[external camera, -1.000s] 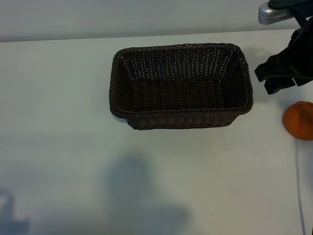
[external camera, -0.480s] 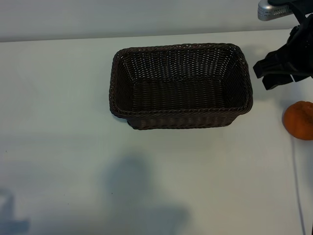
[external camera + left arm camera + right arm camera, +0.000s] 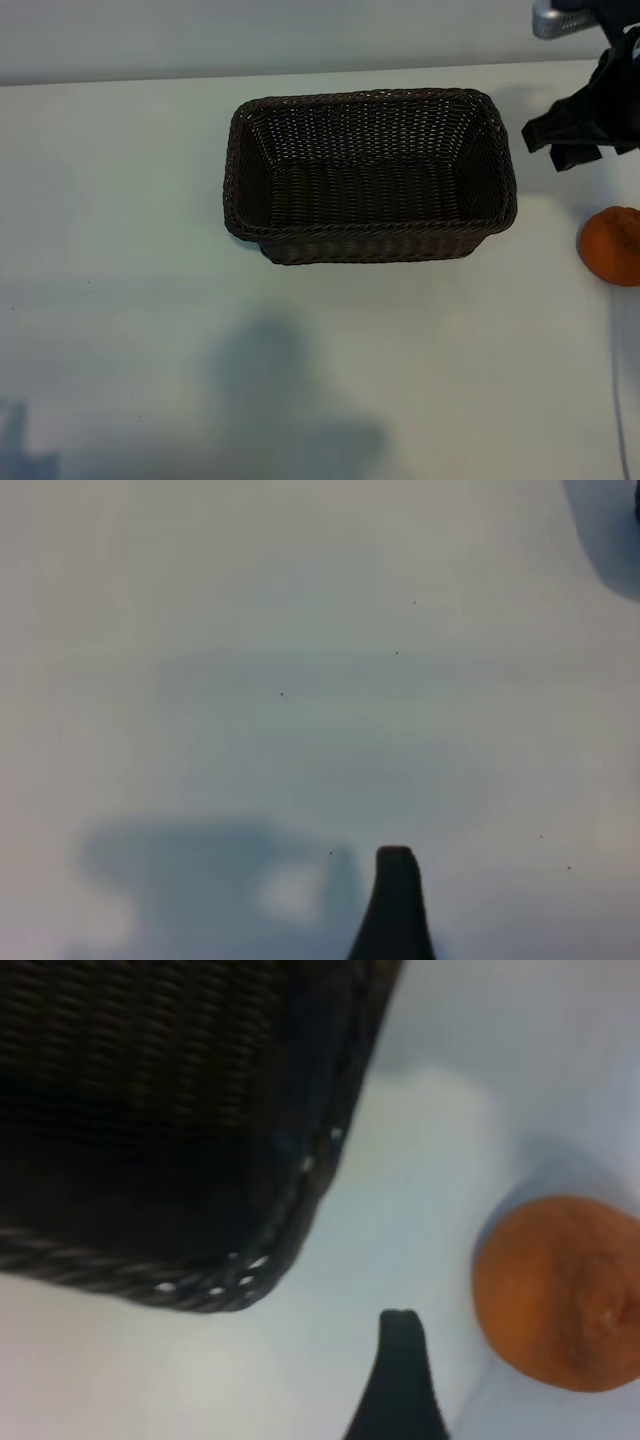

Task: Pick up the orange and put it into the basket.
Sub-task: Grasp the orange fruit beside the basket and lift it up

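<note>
The orange (image 3: 612,246) lies on the white table at the right edge of the exterior view, right of the dark woven basket (image 3: 370,243), which holds nothing. My right gripper (image 3: 560,140) hovers beyond the orange, off the basket's far right corner, open and holding nothing. In the right wrist view one dark fingertip (image 3: 400,1340) points at bare table between the basket's corner (image 3: 250,1270) and the orange (image 3: 560,1290), touching neither. My left gripper is outside the exterior view; its wrist view shows only one fingertip (image 3: 396,875) over bare table.
A thin shadow runs along the table's right edge below the orange. Shadows of the arms fall on the near part of the table (image 3: 280,400).
My right gripper has drawn back slightly toward the far right, away from the orange. The orange and basket have not moved.
</note>
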